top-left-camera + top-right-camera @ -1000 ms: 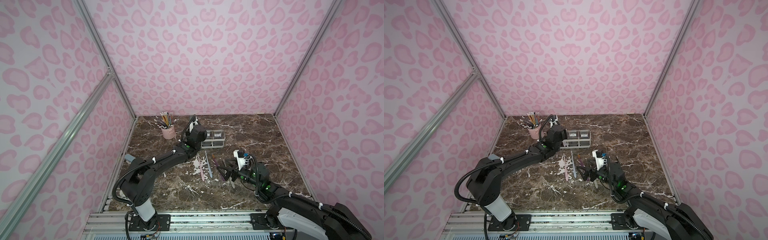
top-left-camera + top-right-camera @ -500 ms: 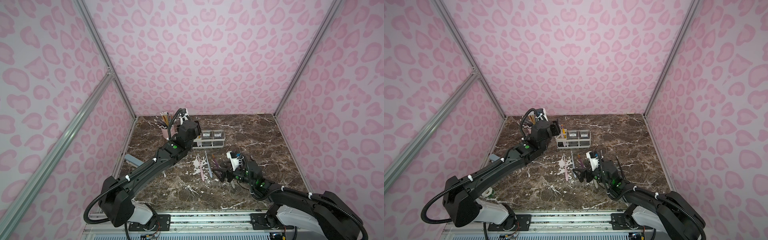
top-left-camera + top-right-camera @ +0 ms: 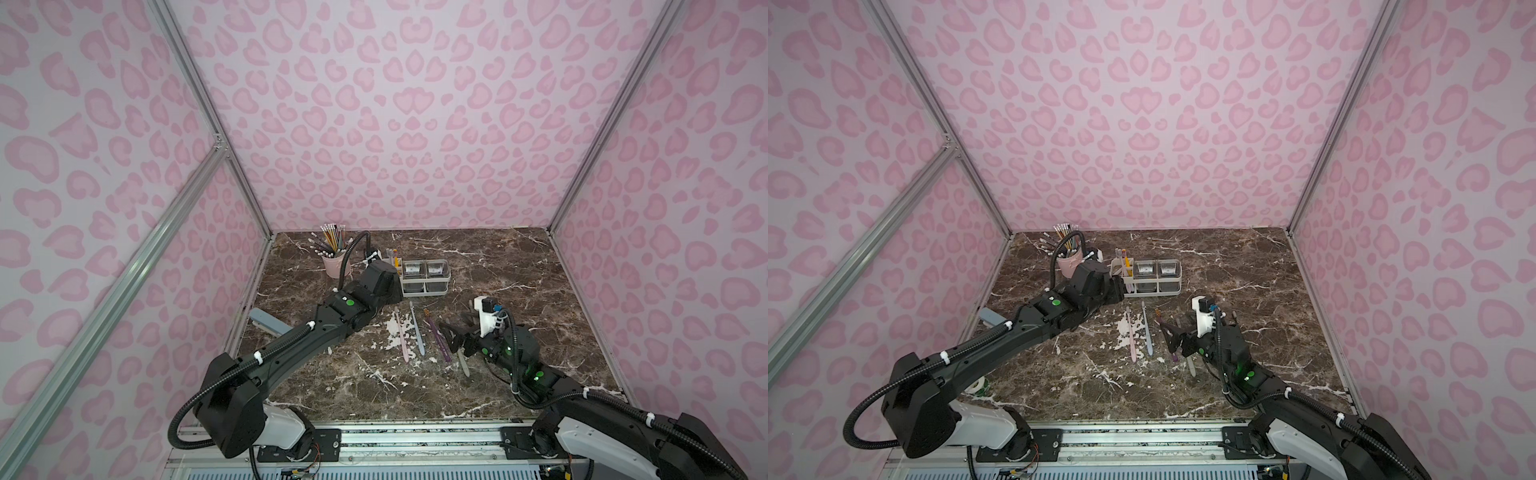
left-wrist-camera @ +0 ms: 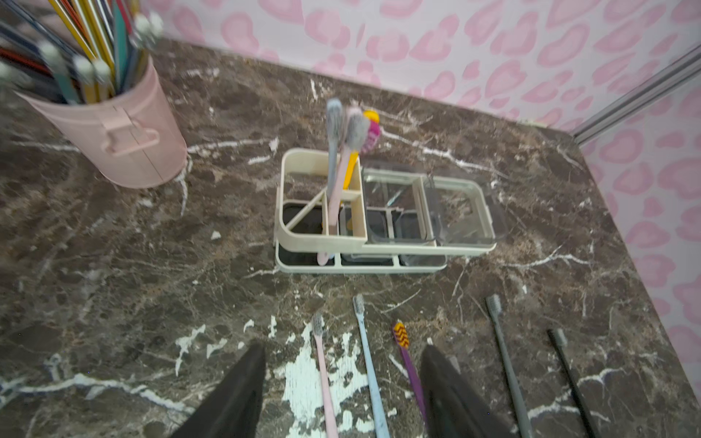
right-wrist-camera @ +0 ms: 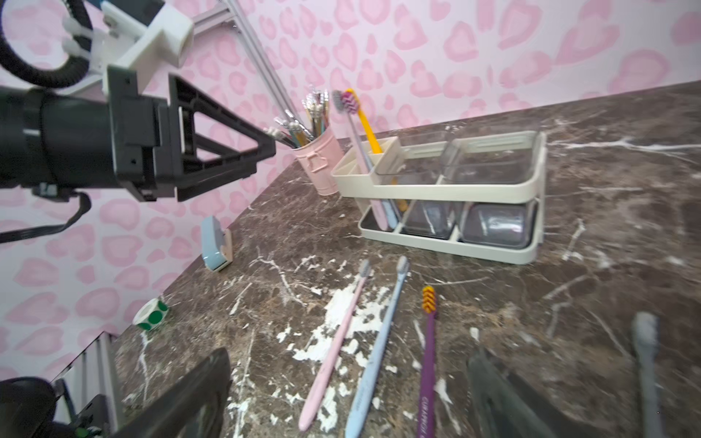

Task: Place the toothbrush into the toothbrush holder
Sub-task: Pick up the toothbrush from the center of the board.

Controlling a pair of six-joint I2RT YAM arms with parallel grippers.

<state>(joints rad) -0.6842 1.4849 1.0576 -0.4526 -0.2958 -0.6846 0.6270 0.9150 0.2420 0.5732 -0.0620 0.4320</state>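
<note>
Left gripper (image 4: pixel 341 354) backed off the toothbrush holder (image 4: pixel 417 248), jaws now spread and empty; three brushes (image 4: pixel 333 189) upright in its slot end.
Right gripper (image 5: pixel 349 360) wide open, holding nothing, above the purple toothbrush (image 5: pixel 428 364) lying flat on the marble (image 5: pixel 569 303) near the holder. Likely light, stiff, slick thin handle: pinch mid-handle, across the narrow width, not the bristle head.
</note>
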